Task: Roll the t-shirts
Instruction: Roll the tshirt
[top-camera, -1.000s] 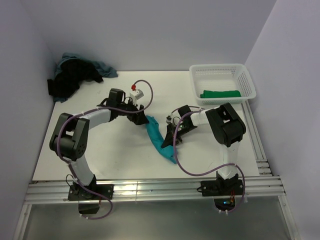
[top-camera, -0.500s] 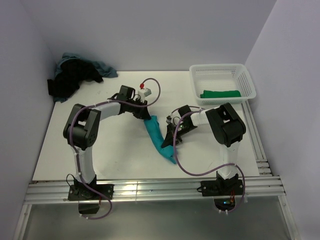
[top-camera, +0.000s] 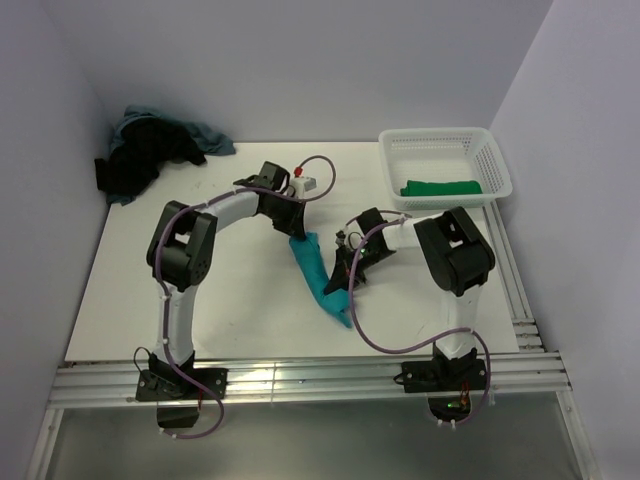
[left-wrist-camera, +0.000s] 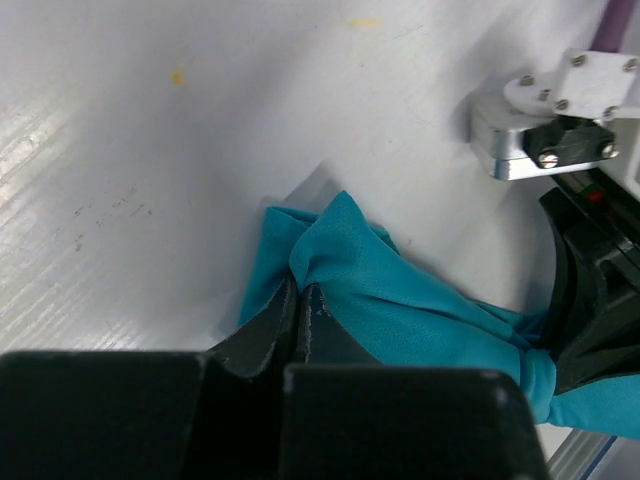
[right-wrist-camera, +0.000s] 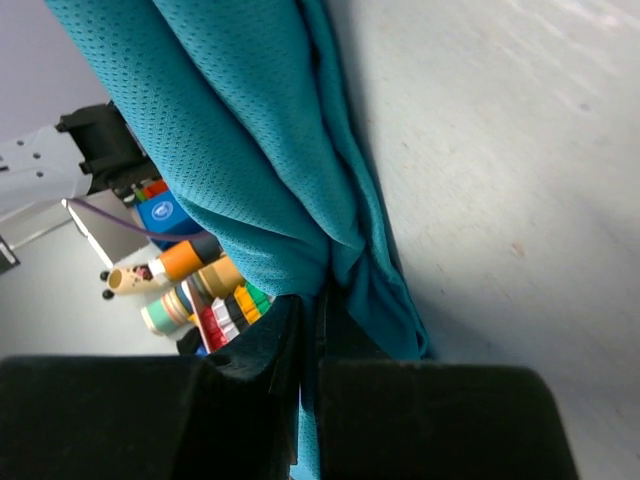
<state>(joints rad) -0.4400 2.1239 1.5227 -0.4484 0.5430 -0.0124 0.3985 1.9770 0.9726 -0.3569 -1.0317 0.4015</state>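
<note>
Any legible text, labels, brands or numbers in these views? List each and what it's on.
None readable.
The bright teal cotton t-shirt is plain, no print.
The white plastic lattice basket shows no label.
The small blue part beside the colourful cylinders, right wrist view: any marking is too blurred to read.

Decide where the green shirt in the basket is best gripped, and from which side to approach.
Grip the green shirt at its middle, across its narrow width, coming straight down from above. It lies as a long, flat bundle on the floor of the basket, and the basket's walls would likely block any sideways approach.
</note>
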